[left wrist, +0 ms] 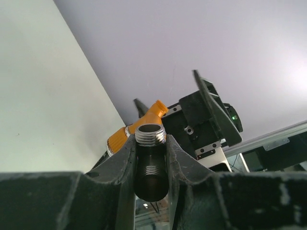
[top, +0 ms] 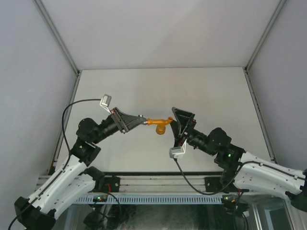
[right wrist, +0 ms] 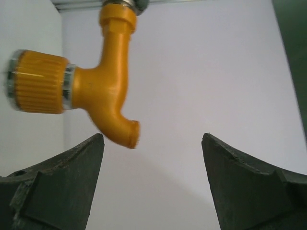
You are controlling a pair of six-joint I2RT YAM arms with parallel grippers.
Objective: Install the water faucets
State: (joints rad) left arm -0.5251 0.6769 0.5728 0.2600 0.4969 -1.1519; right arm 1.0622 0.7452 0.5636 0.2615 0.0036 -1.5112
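Orange tap (right wrist: 108,91) hangs clear of spread right gripper (right wrist: 152,139)

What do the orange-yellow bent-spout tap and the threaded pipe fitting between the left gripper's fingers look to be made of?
The orange-yellow tap looks like moulded plastic: satin sheen, ribbed knob, silvery trim rings. The threaded pipe fitting is probably metal: bright silvery cut threads, though its body looks dark, perhaps shadowed.
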